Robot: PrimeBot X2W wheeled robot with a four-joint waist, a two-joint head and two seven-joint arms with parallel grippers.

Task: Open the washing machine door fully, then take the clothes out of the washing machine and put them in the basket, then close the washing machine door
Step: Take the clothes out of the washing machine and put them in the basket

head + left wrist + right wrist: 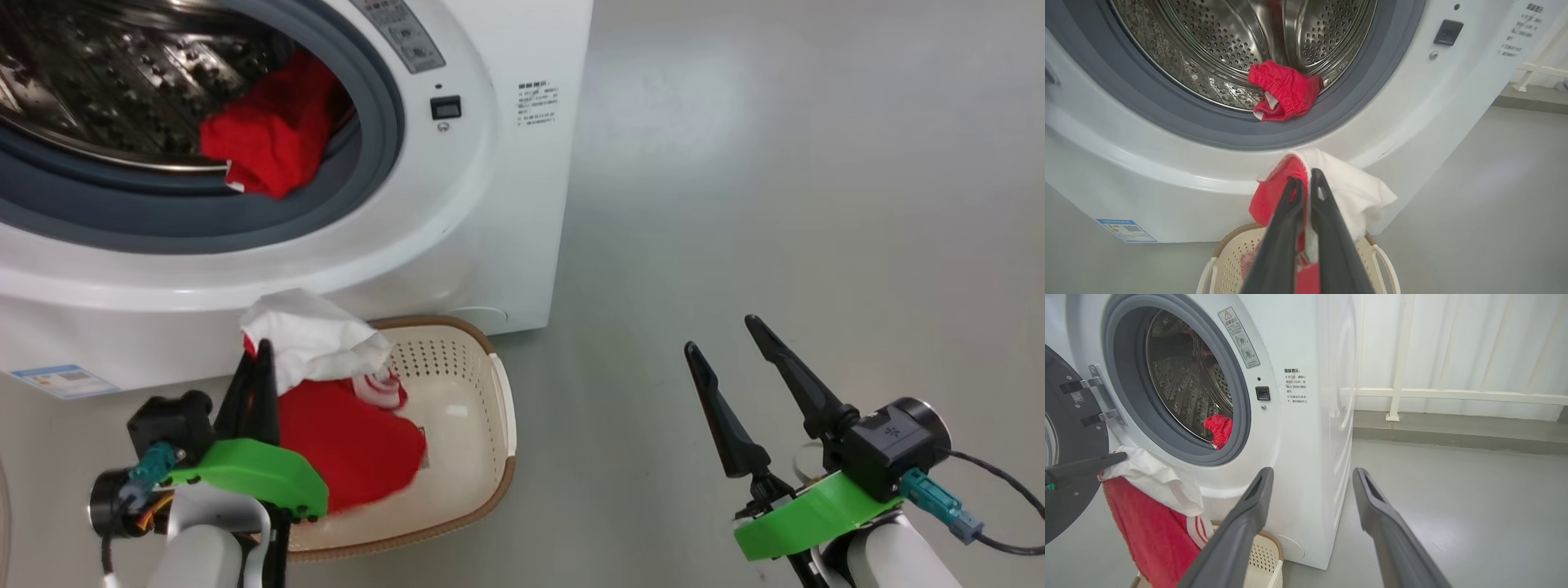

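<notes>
The left hand [1305, 179] is clamped on a red-and-white garment [351, 449] hanging over the basket [478, 384]. The right hand [722, 333] has its fingers apart and is empty. Another garment [261, 147] lies in the washing machine [490, 204].

Bright even light, pale glare on floor [678, 90], wrist views curved at edges

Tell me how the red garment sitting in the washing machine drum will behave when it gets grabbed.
Probably floppy: the red garment lies crumpled in folds, and the other garment droops limply from the shut left gripper. Likely light, thin fabric. It sits at the drum lip by the grey rubber ring, so it might drag there.
</notes>
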